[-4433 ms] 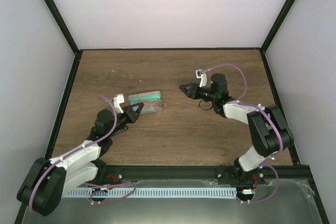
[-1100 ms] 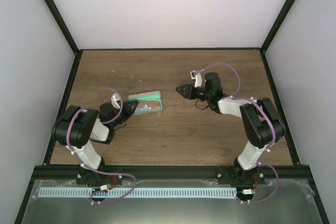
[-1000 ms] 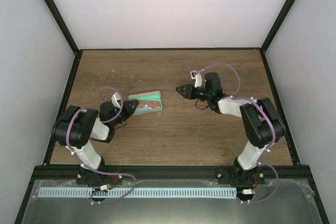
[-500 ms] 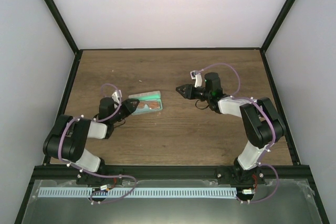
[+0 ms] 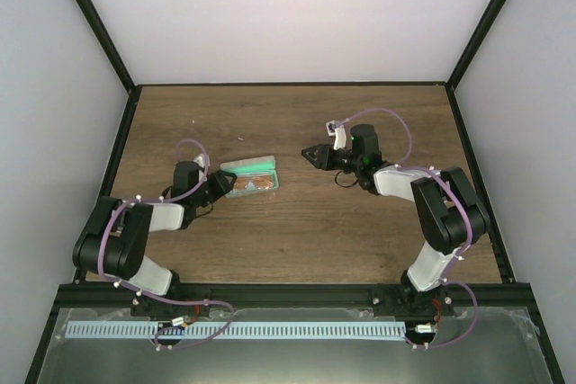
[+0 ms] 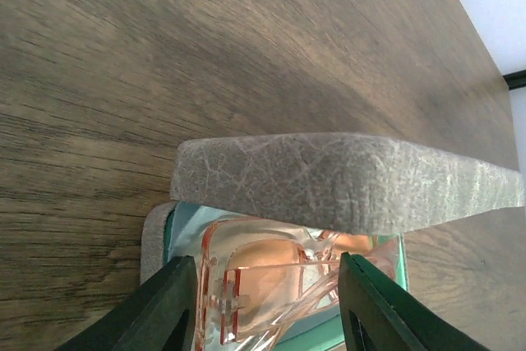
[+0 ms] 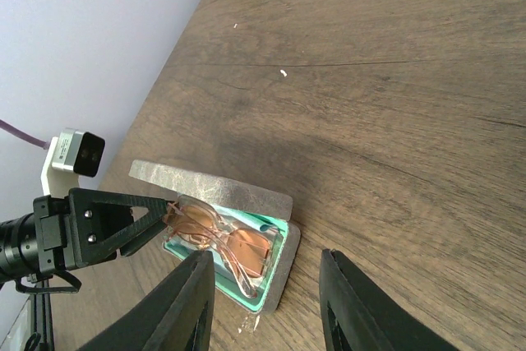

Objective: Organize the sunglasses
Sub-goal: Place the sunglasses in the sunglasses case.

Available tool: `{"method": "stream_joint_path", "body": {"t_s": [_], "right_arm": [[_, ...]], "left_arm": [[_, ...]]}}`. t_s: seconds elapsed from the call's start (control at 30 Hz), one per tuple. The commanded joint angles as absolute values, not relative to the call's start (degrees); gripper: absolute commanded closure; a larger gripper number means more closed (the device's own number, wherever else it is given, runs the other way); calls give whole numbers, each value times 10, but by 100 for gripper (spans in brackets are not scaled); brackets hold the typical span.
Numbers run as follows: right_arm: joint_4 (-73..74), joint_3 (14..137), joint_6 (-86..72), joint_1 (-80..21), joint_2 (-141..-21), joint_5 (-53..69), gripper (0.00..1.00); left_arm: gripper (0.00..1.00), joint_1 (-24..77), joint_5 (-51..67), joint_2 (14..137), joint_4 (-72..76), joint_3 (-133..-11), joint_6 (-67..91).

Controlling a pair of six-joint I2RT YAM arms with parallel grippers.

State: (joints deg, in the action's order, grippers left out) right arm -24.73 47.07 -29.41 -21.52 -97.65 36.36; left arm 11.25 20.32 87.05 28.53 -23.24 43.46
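- The sunglasses, with a clear pinkish frame and amber lenses, lie folded inside the grey sunglasses case.
- They rest in the tray of the case, and the visible end of the frame sits close to the tray's left end.
- The lid is part-way up. It tilts over the tray from the far long side, and its green lining shows from above.
- The case itself rests flat on the wooden table.
- The left gripper is at the left end of the case, low and pointing into the opening under the lid.
- Its jaws stand moderately apart, with one finger on each side of the end of the sunglasses.
- The fingers lie close along the frame, but I cannot tell whether either pad touches it.
- The right gripper is well apart from the case, off its right end, and is aimed back towards it over the table.
- Its jaws are partly apart, with nothing between them.
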Motion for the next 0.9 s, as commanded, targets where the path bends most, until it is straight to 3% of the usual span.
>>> {"method": "stream_joint_path", "body": {"t_s": [0.0,0.5,0.87], "right_arm": [[-255,476,-290,-219,-970,364,63],[-258,477,-292,-219,-974,367,63],[-264,476,-296,-219,-980,371,63]], "left_arm": [[50,113,176,864,232,-250,410],[42,114,124,824,118,-293,362],[67,150,145,867,166,-292,377]]}}
